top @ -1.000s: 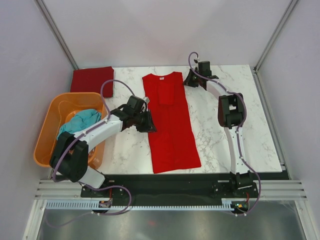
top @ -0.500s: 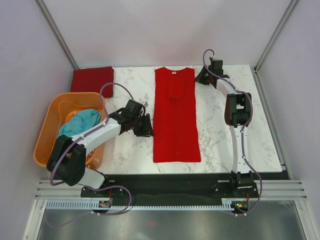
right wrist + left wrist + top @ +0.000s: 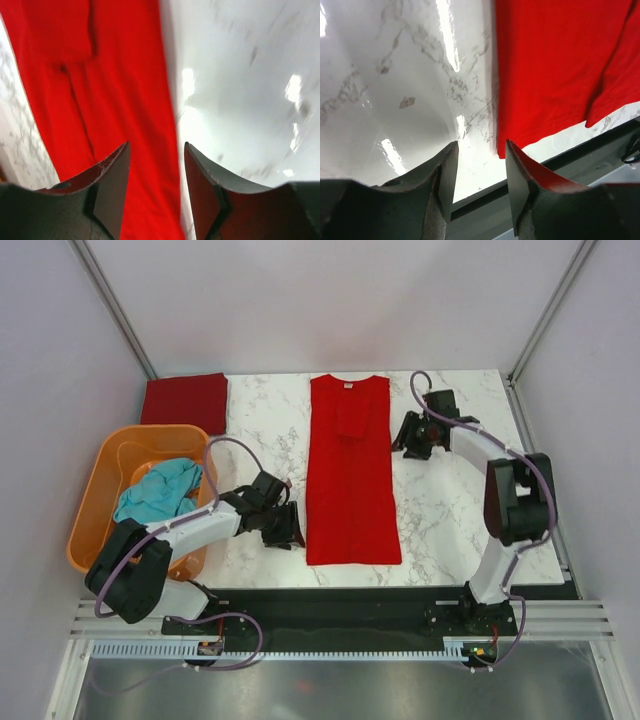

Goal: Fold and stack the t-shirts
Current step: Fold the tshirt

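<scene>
Red t-shirt [image 3: 352, 490], maroon t-shirt [image 3: 185, 400], teal t-shirt [image 3: 158, 490], orange basket [image 3: 150, 430]

The marble table [image 3: 440, 530] holds a bright red t-shirt [image 3: 350, 480], flat — and a folded maroon t-shirt [image 3: 185, 400] far-left.

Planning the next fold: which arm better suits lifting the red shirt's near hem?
Likely left: the open left gripper sits beside the near corner of the bright red cloth t-shirt; right gripper farther up.

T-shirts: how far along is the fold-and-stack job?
Done: the maroon shirt lies folded at the far left corner. In hand: the red shirt, a long strip with sides folded in, both pairs of jaws open beside it, holding nothing. Left: its crosswise folds, the teal shirt crumpled in the orange basket, and stacking.
</scene>
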Tool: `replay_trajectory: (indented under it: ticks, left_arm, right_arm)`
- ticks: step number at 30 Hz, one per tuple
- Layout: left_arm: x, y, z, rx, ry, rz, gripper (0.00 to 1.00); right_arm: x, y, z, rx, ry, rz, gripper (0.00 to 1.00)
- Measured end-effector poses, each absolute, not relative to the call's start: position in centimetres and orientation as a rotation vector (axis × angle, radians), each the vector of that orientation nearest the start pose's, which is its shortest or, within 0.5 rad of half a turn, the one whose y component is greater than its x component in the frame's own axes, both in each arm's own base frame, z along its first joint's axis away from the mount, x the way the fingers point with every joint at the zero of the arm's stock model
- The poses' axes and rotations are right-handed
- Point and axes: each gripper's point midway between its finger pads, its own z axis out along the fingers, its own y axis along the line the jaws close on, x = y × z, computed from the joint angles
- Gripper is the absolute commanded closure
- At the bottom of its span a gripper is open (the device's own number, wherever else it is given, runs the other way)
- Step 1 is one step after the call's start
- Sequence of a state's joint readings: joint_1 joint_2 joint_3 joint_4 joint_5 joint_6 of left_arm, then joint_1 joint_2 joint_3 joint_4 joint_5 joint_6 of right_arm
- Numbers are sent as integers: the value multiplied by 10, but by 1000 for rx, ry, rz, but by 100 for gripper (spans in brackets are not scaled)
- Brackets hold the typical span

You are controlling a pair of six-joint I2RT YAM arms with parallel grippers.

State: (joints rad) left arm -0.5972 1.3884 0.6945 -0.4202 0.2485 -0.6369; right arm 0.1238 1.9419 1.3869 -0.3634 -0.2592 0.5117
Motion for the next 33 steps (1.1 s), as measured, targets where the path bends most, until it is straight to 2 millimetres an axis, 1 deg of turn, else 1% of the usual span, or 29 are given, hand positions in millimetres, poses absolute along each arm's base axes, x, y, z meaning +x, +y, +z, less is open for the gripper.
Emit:
replay_trajectory:
  ticks: [3, 5, 9, 11, 13, 16, 21, 24, 25, 27, 28, 29, 30, 33]
  left_arm:
    - [178, -208, 25, -28, 2858, -690, 48]
    - [175, -213, 23, -40, 2857, -710, 48]
    - [171, -228, 26, -15, 2837, -762, 48]
    - [169, -237, 28, -1, 2826, -789, 48]
    - [167, -243, 29, 7, 2819, -810, 49]
    - [164, -246, 28, -1, 2819, -819, 50]
    - [161, -248, 25, -17, 2827, -816, 54]
    - [158, -249, 23, -17, 2830, -817, 61]
    - [157, -250, 22, -15, 2833, -816, 72]
    - [156, -249, 19, -29, 2848, -805, 81]
    - [155, -248, 17, -33, 2854, -798, 90]
    - [154, -247, 15, -40, 2859, -789, 94]
    - [154, -246, 14, -47, 2860, -786, 98]
    - [154, -246, 15, -41, 2844, -789, 98]
  right_arm:
    - [392, 136, 70, 334, 2576, 583, 45]
    - [345, 145, 63, 297, 2632, 594, 45]
    - [270, 152, 49, 254, 2722, 612, 45]
    - [245, 152, 48, 249, 2730, 625, 45]
    - [229, 150, 50, 251, 2719, 636, 45]
    - [216, 146, 51, 257, 2696, 646, 46]
    - [197, 142, 37, 287, 2739, 637, 49]
    - [187, 140, 32, 295, 2758, 633, 49]
    - [185, 140, 31, 295, 2758, 634, 49]
    - [181, 140, 28, 298, 2764, 636, 51]
    - [178, 140, 26, 301, 2770, 639, 52]
    - [175, 140, 23, 305, 2781, 638, 53]
    - [170, 140, 20, 310, 2795, 641, 53]
    - [166, 143, 20, 300, 2796, 651, 56]
